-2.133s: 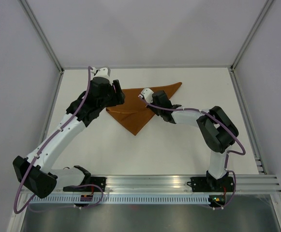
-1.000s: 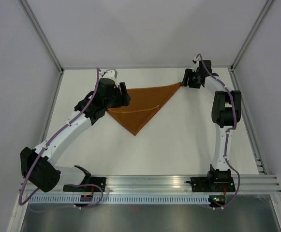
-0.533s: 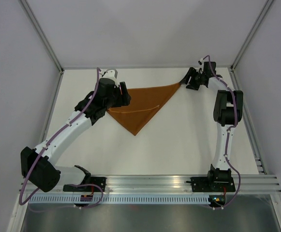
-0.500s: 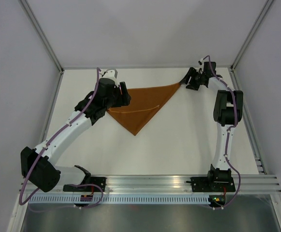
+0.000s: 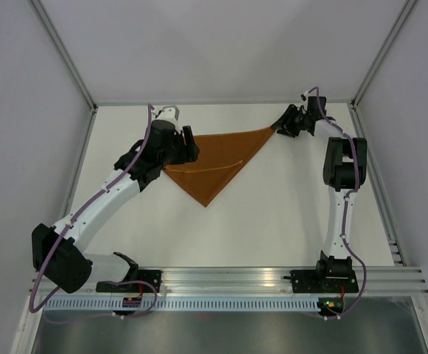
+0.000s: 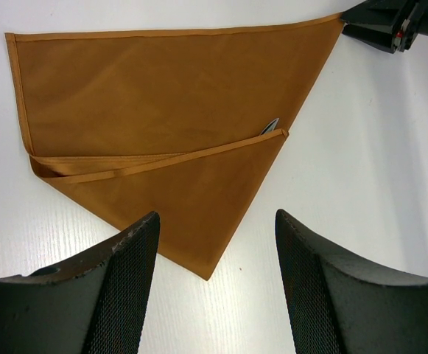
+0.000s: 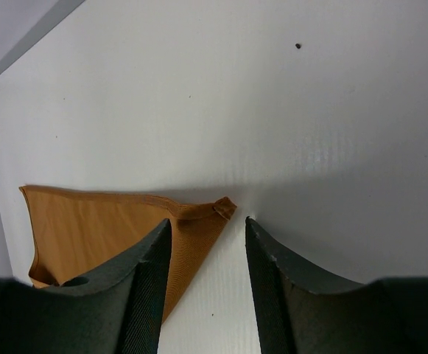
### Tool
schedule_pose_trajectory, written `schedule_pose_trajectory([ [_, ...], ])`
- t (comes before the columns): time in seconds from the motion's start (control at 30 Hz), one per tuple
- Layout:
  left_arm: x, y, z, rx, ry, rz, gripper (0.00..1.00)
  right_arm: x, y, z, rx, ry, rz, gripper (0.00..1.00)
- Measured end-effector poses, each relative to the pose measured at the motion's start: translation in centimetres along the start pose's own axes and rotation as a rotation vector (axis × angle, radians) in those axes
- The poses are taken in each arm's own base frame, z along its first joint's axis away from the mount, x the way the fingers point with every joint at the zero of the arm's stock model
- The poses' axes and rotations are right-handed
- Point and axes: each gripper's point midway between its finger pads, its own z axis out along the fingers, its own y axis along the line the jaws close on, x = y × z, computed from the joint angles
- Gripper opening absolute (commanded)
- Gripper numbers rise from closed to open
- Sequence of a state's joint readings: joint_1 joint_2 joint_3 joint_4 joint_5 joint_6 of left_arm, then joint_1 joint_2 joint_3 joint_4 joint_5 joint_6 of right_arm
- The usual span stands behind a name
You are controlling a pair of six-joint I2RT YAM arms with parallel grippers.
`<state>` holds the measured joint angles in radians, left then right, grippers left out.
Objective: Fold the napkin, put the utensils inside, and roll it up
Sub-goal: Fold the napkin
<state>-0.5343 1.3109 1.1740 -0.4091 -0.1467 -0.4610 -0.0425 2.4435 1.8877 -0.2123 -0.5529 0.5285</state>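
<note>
The rust-orange napkin [image 5: 217, 158] lies folded into a triangle at the table's back middle, with a second flap folded over its near part. In the left wrist view the napkin [image 6: 162, 88] fills the upper frame, and one grey utensil tip [image 6: 271, 126] pokes out from under the flap's hem. The rest of the utensils is hidden. My left gripper [image 5: 188, 144] is open and empty above the napkin's left end [image 6: 215, 215]. My right gripper [image 5: 280, 127] is open at the napkin's far right corner [image 7: 225, 207], its fingertips on either side of the corner just short of its tip [image 7: 207, 221].
The white table's back edge [image 5: 228, 103] and the grey enclosure walls are close behind both grippers. A metal corner post [image 5: 368, 66] stands just right of the right gripper. The arms' mounting rail [image 5: 272, 276] runs along the near edge.
My right gripper left the napkin's middle and swung out to its far right corner, then settled closer to the corner tip. My left gripper shifted slightly right, then stayed still. The napkin's flap lies flatter.
</note>
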Motion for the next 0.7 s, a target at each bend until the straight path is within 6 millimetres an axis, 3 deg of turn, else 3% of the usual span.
schedule_pose_trajectory([
  [0.17,0.1,0.1,0.0,-0.001,0.003,0.001,0.69,0.2,0.4,0.6,-0.015,-0.002,0.001,0.43],
  [0.37,0.1,0.1,0.1,-0.002,0.003,0.001,0.69,0.8,0.7,1.4,-0.016,0.003,0.002,0.26],
  [0.7,1.2,0.7,0.7,-0.017,0.026,0.002,0.69,0.3,1.1,1.6,-0.018,-0.028,-0.021,0.13],
])
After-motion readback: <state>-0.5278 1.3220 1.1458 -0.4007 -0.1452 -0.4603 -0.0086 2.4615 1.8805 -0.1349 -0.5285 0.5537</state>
